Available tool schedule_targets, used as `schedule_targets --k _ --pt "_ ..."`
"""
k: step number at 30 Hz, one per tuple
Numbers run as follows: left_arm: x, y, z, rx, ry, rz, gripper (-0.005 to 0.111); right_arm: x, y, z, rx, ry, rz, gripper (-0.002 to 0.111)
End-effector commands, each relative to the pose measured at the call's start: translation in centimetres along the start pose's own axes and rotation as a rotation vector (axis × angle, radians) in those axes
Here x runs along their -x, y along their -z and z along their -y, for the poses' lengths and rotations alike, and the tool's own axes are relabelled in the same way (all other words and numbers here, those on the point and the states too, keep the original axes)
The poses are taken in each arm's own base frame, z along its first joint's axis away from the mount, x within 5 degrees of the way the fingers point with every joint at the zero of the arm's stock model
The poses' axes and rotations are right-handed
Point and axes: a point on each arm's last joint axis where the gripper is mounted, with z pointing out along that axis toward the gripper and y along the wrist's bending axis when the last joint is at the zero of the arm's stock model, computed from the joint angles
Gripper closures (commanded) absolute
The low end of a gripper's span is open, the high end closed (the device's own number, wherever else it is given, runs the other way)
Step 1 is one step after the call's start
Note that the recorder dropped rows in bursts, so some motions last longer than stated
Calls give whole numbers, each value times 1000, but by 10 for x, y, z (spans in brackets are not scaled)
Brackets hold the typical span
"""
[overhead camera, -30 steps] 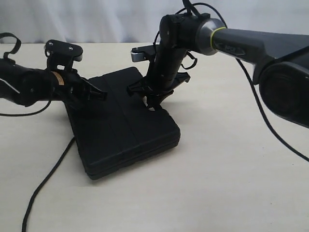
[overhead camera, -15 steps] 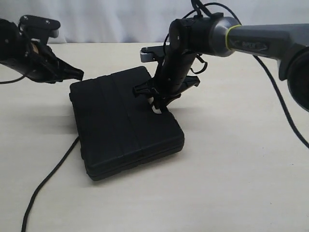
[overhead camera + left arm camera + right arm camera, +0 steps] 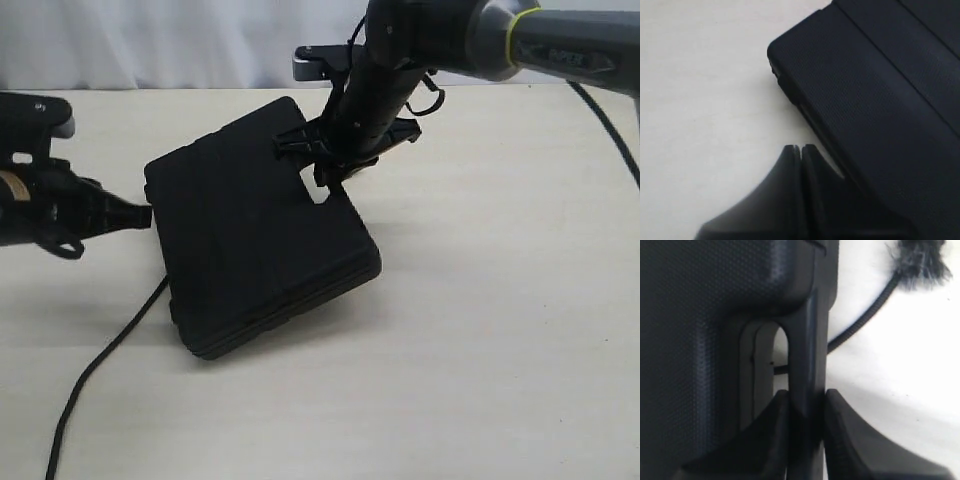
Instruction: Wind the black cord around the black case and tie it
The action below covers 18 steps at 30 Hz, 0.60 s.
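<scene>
As the right hand (image 3: 806, 402) grips the black case (image 3: 250, 235), the clenched left hand (image 3: 801, 149) hovers beside its corner.

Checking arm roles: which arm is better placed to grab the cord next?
Probably left. The right gripper clamps the black case by its handle; the left gripper is shut, empty, beside it, and the black cord trails on that side.
</scene>
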Motion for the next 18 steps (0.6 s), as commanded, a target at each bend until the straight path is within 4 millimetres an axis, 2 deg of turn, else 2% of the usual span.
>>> schedule_targets --k 1,6,14,18 --pt "-18 2 -2 -1 41 43 107 8 32 -15 132 -34 93 104" --pt "-40 3 -4 7 11 -63 107 9 44 -27 147 -9 135 104" --pt "-64 7 -7 18 11 -151 107 7 45 -27 146 -6 121 104" --pt "-69 7 -6 14 12 -171 107 7 45 -27 146 -6 121 104"
